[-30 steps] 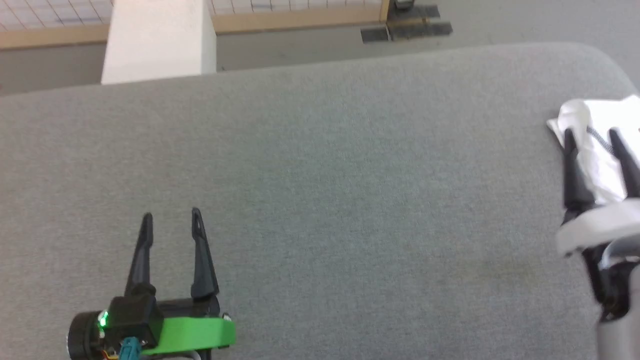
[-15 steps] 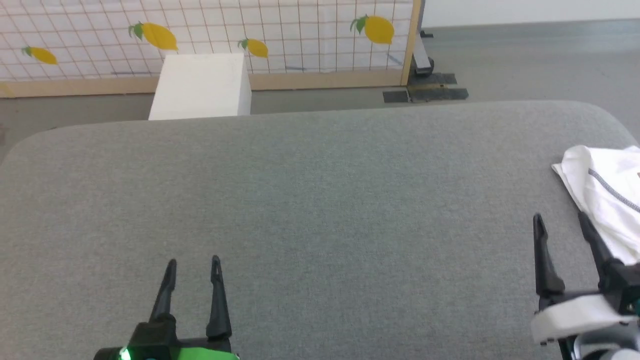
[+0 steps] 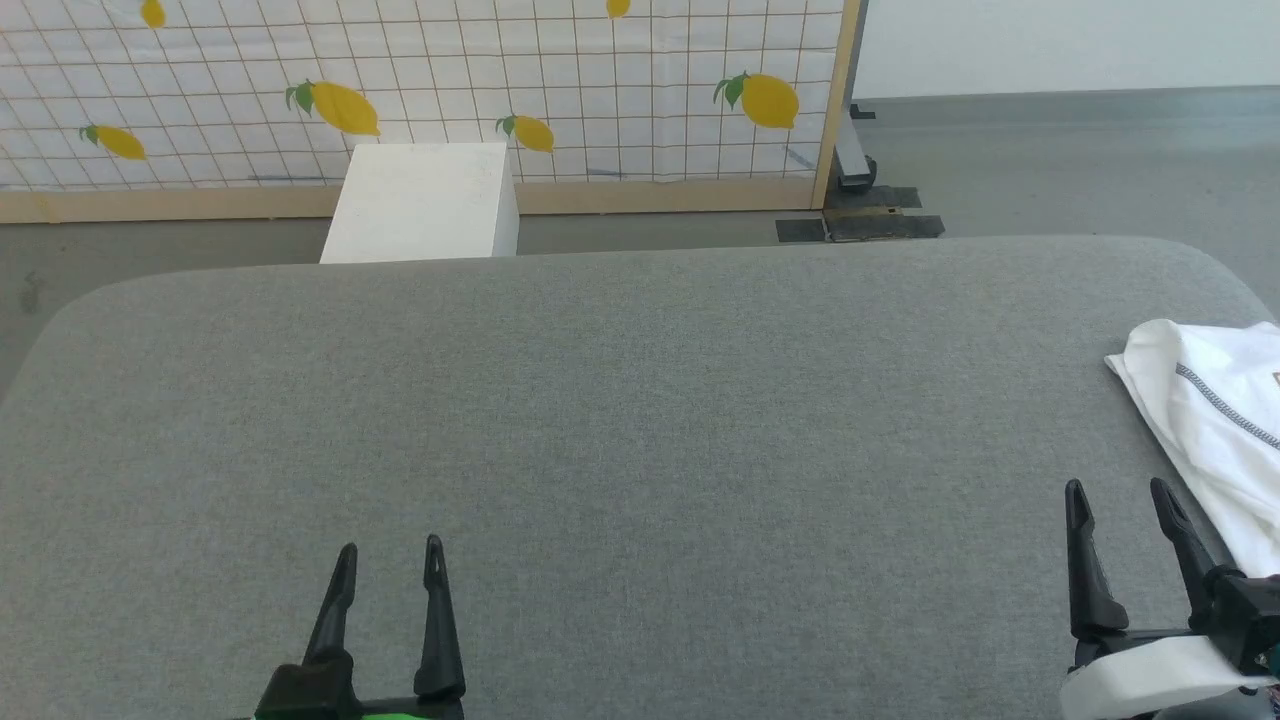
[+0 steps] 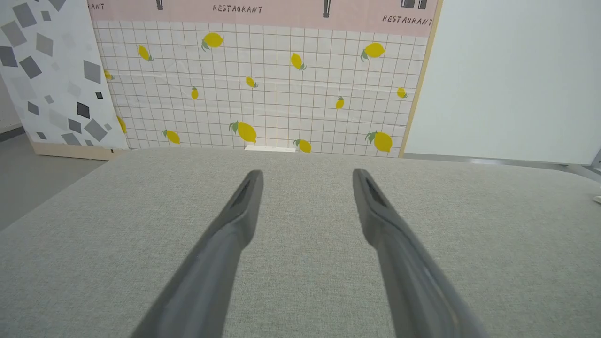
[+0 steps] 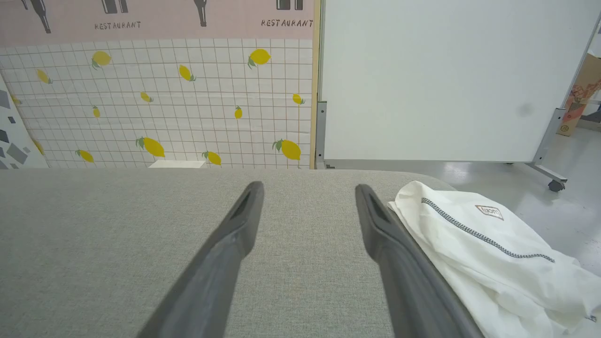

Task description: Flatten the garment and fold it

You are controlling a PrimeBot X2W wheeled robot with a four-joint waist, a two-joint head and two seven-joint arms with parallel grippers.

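At the lower right, the right gripper [image 3: 1118, 490] hangs empty with its fingers spread. The garment [image 3: 1215, 430] lies just beside it, to its right and slightly ahead, bunched at the right edge of the grey padded surface [image 3: 640, 400]. Well apart, the left gripper [image 3: 390, 547] is likewise spread and empty, so the right arm is nearer.
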